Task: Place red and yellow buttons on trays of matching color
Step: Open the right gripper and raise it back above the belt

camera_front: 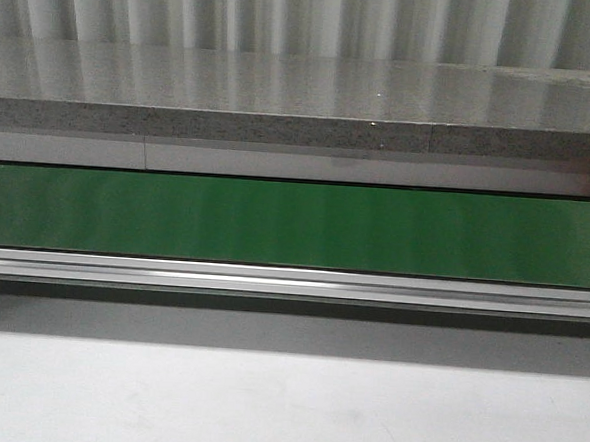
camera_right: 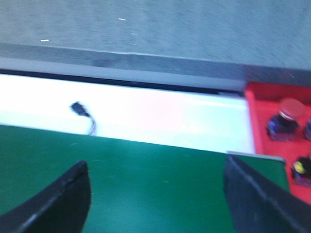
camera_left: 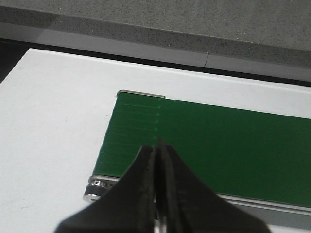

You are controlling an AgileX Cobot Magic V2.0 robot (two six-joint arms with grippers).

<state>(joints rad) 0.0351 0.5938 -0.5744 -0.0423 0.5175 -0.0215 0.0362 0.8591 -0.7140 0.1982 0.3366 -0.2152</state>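
We are over the bare green belt [camera_front: 295, 224], our left gripper [camera_left: 158, 150] pinched tight on nothing and our right gripper [camera_right: 155, 194] spread wide and empty. The red button [camera_right: 290, 109] and yellow button [camera_right: 301, 167] are sitting in the red tray [camera_right: 260, 116] past the belt's end, so we should be reaching slowly and grabbing one button squarely.

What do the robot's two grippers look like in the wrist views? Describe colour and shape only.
Both grippers are black. The left gripper has two curved fingers that taper to narrow tips, with worn, slightly rough inner edges. The right gripper shows two broad, dark, rounded fingers. No cables or markings show on either.
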